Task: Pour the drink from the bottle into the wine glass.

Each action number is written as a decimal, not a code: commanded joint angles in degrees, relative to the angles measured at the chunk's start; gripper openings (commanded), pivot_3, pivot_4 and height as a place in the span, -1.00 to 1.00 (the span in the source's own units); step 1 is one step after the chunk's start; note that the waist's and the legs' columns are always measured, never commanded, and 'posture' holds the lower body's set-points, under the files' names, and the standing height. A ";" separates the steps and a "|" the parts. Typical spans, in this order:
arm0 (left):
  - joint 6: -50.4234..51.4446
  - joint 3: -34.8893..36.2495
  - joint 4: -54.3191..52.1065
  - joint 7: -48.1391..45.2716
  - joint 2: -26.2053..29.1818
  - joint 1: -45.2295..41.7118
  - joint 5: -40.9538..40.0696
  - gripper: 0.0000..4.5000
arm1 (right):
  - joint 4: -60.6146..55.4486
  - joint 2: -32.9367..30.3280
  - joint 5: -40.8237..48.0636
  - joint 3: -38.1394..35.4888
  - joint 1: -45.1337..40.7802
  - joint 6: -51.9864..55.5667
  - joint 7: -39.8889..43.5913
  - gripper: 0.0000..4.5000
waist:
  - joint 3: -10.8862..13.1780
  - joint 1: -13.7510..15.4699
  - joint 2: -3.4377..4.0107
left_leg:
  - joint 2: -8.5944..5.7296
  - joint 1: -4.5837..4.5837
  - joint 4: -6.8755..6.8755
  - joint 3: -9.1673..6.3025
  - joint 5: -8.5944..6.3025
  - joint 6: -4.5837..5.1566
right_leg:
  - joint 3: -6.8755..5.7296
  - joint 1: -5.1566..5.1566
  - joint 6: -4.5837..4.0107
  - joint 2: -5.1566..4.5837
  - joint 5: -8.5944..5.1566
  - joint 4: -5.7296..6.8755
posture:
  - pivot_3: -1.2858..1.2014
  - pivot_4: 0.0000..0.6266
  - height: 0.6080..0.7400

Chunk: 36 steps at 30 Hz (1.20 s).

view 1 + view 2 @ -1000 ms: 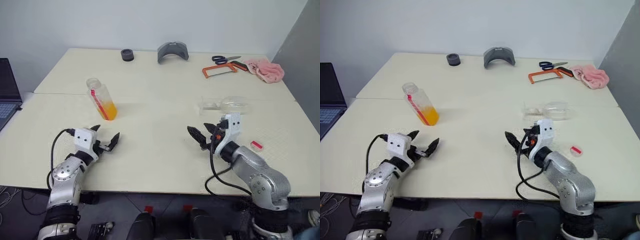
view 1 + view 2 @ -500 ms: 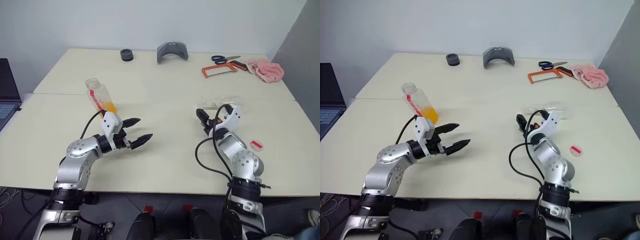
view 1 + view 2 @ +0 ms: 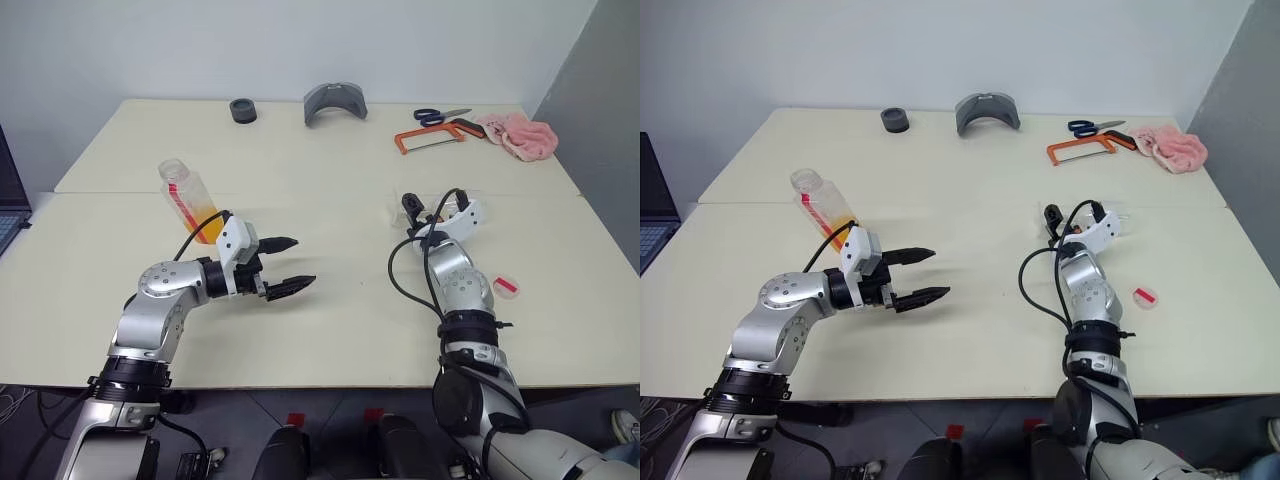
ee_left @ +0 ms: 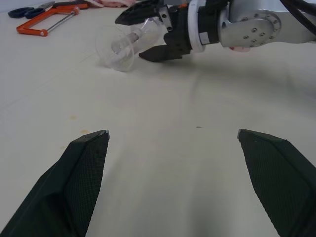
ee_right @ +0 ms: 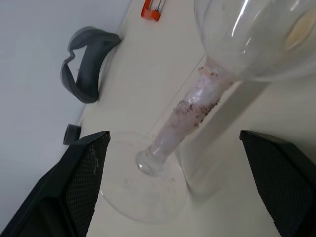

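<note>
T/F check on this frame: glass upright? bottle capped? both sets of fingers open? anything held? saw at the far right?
1. The wine glass stands upright. False: it lies on its side on the table.
2. The bottle wears its cap. False: its mouth is open.
3. Both grippers have their fingers open. True: left gripper, right gripper.
4. The left gripper holds the bottle. False: it holds nothing.
5. An orange hacksaw lies at the far right. True.

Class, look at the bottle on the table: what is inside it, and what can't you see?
The bottle holds orange drink in its lower part; its upper part looks empty. The left claw's arm covers part of its base.
</note>
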 commanded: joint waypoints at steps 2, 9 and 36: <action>-1.26 0.20 0.14 -0.93 -0.33 -2.03 -0.20 0.99 | 7.82 -2.59 1.53 -3.53 -3.58 -7.57 0.28 1.00 | 0.00 -0.03 0.00 | 0.00 -0.01 0.00 0.00 0.00 0.00 | -0.01 0.01 0.00 -0.01 0.00 0.00 | 0.03 -0.52 1.00; -2.42 0.28 2.34 -1.04 -0.55 -3.89 0.17 0.99 | 18.28 -5.60 4.00 -6.96 -6.39 -12.75 0.99 1.00 | -0.03 0.21 -0.02 | 0.00 0.03 0.07 0.01 0.00 0.00 | -0.02 0.13 0.00 -0.08 0.00 0.00 | 0.03 -0.52 1.00; -4.16 0.18 3.67 -0.54 -1.13 -3.70 1.91 1.00 | -13.71 -12.19 -22.45 27.49 16.30 -13.59 16.06 -0.89 | 0.05 0.24 0.16 | -0.01 -0.15 0.03 -0.05 0.00 0.00 | -0.06 0.01 0.02 -0.13 -0.01 -0.08 | 0.03 -0.52 1.00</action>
